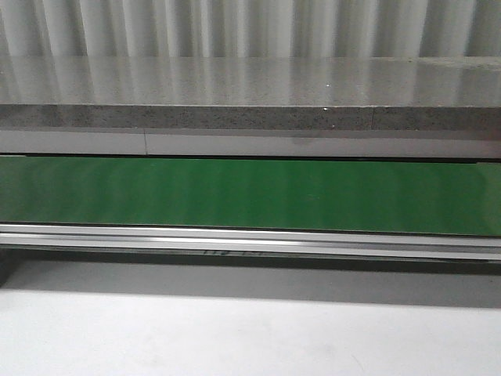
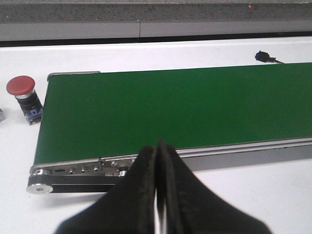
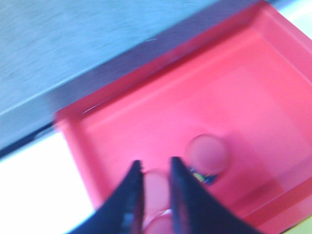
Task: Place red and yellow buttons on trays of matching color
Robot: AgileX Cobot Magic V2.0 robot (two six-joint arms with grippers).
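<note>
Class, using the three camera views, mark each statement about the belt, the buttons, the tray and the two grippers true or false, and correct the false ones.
1. The left gripper has its jaws pressed together, holding nothing. True.
2. A yellow button stands beside the end of the green conveyor belt. False: it is a red mushroom-head push button.
3. The right gripper is over the red plastic tray. True.
4. The red tray is empty. False: a red-capped button lies in it.

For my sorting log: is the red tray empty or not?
Not empty. The right wrist view shows three red buttons inside the red tray, two between the right end effector fingers.
</note>
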